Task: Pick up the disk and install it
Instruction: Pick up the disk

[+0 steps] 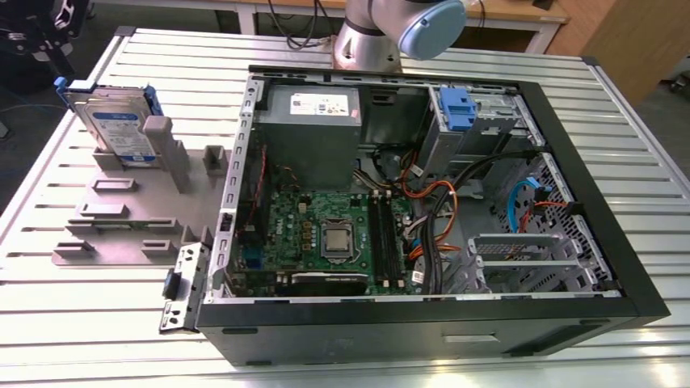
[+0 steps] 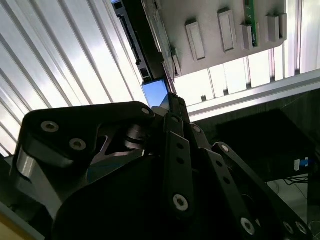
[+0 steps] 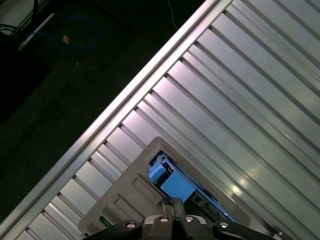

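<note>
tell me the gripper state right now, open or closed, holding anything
gripper: jaws closed, holding nothing; the disk stands in the grey holder.

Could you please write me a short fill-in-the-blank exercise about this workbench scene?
1. The disk stands ____ in the grey holder block.
2. The holder block sits on the exterior view's ____ of the computer case.
3. The plastic latch in the case's drive bay is ____.
Missing words: upright; left; blue.
</note>
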### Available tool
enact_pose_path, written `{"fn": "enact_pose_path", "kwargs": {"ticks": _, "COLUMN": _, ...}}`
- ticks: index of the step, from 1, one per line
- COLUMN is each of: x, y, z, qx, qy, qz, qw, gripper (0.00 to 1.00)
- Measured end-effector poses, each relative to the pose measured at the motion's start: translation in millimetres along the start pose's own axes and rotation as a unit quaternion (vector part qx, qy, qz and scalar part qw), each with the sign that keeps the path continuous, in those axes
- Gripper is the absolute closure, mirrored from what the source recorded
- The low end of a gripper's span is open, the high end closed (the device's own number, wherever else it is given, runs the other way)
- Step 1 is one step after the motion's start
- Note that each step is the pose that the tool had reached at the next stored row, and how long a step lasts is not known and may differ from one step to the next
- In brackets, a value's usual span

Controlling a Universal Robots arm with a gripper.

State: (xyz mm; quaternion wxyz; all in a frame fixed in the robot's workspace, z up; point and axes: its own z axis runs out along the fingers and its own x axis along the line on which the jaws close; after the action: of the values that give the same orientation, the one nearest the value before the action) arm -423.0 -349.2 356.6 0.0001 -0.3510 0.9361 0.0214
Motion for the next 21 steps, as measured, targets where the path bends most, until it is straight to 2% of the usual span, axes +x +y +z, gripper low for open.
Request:
{"fn": "enact_pose_path", "kwargs": {"ticks": 2, "x": 0.0, "y": 0.0, "z": 0.0, "qx": 0.0001, "qy": -0.0001, "qz": -0.003, "qw": 1.0, "gripper": 0.89}}
{"fn": "enact_pose_path", "kwargs": {"ticks": 6, "x": 0.1, "y": 0.0, "z": 0.0, "qx": -0.0001, "qy": 0.0006, "qz": -0.02, "qw": 0.9998, "gripper": 0.89}}
{"fn": "enact_pose_path", "kwargs": {"ticks": 10, "x": 0.0, "y": 0.0, "z": 0.1, "qx": -0.0005, "qy": 0.0016, "qz": -0.048, "qw": 0.99885, "gripper": 0.89}}
{"fn": "enact_pose_path", "kwargs": {"ticks": 14, "x": 0.0, "y": 0.0, "z": 0.2, "qx": -0.0009, "qy": 0.0028, "qz": -0.076, "qw": 0.99708, "gripper": 0.89}}
{"fn": "enact_pose_path", "kwargs": {"ticks": 19, "x": 0.0, "y": 0.0, "z": 0.3, "qx": -0.0012, "qy": 0.0039, "qz": -0.11, "qw": 0.99394, "gripper": 0.89}}
{"fn": "enact_pose_path", "kwargs": {"ticks": 21, "x": 0.0, "y": 0.0, "z": 0.3, "qx": -0.0008, "qy": 0.0037, "qz": -0.118, "qw": 0.99298, "gripper": 0.89}}
